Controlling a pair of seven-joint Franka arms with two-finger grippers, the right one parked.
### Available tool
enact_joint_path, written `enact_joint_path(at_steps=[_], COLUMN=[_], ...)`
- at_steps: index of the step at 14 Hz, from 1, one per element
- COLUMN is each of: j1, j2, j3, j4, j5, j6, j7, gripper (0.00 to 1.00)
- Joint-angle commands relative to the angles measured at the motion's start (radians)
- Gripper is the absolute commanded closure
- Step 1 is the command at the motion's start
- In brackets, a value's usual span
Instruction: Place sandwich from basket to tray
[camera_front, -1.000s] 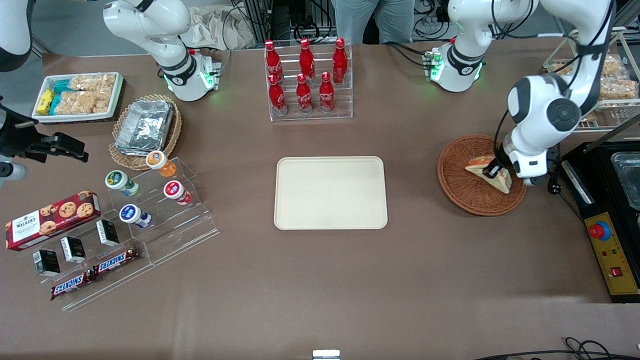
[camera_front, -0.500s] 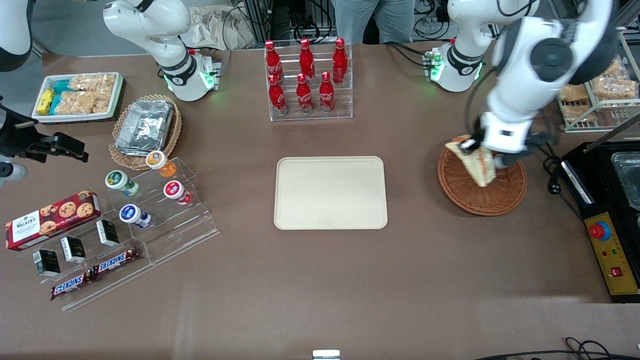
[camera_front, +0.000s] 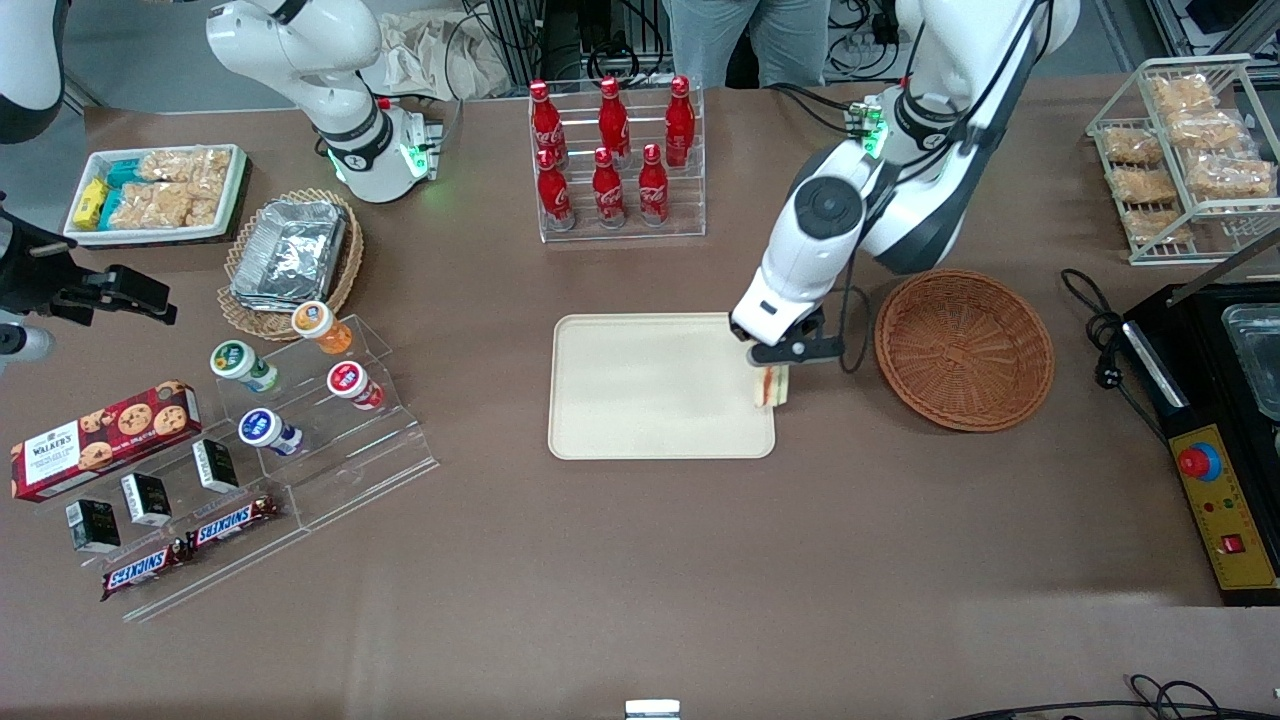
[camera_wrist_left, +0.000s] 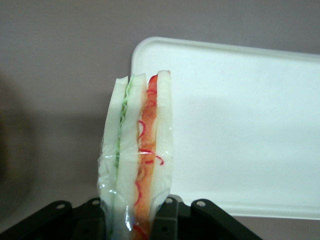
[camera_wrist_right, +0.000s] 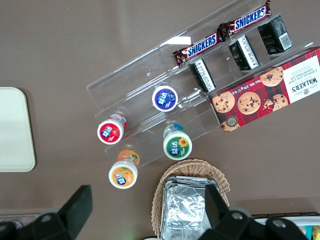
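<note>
My left gripper (camera_front: 772, 366) is shut on the sandwich (camera_front: 770, 386), a plastic-wrapped wedge of white bread with orange-red and green filling, and holds it on edge above the cream tray's (camera_front: 640, 400) edge nearest the basket. In the left wrist view the sandwich (camera_wrist_left: 137, 160) sits clamped between the black fingers (camera_wrist_left: 167, 220), over the tray's corner (camera_wrist_left: 235, 125). The reddish-brown wicker basket (camera_front: 964, 348) stands empty beside the tray, toward the working arm's end of the table.
A rack of red cola bottles (camera_front: 612, 155) stands farther from the camera than the tray. A clear stand with yogurt cups (camera_front: 300, 390), snack bars and a cookie box lies toward the parked arm's end. A black appliance (camera_front: 1220, 400) and wire rack (camera_front: 1190, 150) are past the basket.
The gripper has lifted the sandwich out of the basket and carried it sideways to the tray's edge. The basket is now empty.
</note>
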Motion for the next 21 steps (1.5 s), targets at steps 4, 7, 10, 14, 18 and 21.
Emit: enact_joint_path(at_steps=[4,7,10,14,18,21], j1=[-0.026,-0.037,-0.041,-0.041,0.018,0.101], j2=[0.135,0.174,0.199,0.132,0.043,-0.029], j3=[0.013,0.014,0.014,0.013,0.014,0.021], j4=[0.027,0.036,0.063,0.129,0.351,0.484], j5=[0.154,0.164,0.165,0.164,0.122,0.0], j6=[0.105,0.107,0.105,0.003,-0.337,-0.578], j7=[0.036,0.03,0.028,-0.001,0.017,0.196], gripper=[1.0,1.0,0.01,0.0,0.0,0.0])
